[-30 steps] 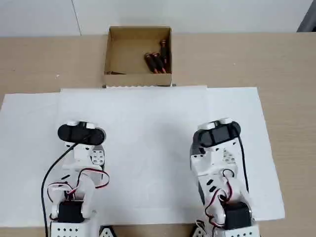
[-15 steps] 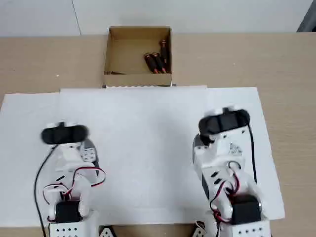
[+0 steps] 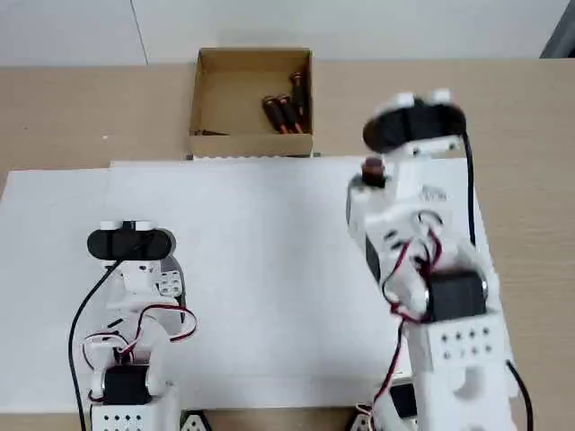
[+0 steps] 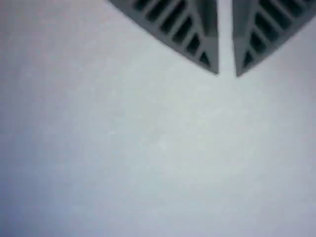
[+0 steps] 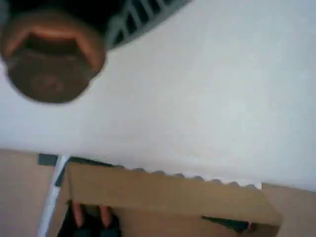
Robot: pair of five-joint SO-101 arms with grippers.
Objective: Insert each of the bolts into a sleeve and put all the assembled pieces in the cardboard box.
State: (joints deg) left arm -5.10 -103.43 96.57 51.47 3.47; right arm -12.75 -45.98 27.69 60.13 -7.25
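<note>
nearest you, the left arm sits folded back low over the white paper. the left fingers are all but together, a thin slit between the tips, with nothing in them and plain paper underneath.

the right arm is stretched well forward, out to the far edge of the paper. the right fingers are closed on a brown piece. the right wrist view shows its round end face-on, so its long axis seems to stand roughly upright in the grip, though its lower end is hidden and you cannot confirm that. i take it for a bolt already in its sleeve, but the sleeve itself is not clear.

here is what the next move turns on: the cardboard box lies beyond the held piece and off to the arm's own left, its near wall just past the paper's edge on the counter. the piece is not yet over the opening. the right arm is by far the nearer one, so the drop is its job.

inside the box, the finished pieces lie bunched against the right-hand wall, long axes running roughly near to far. if you release straight past the near wall you will likely land on them, so the open floor on the left looks the safer target.
</note>
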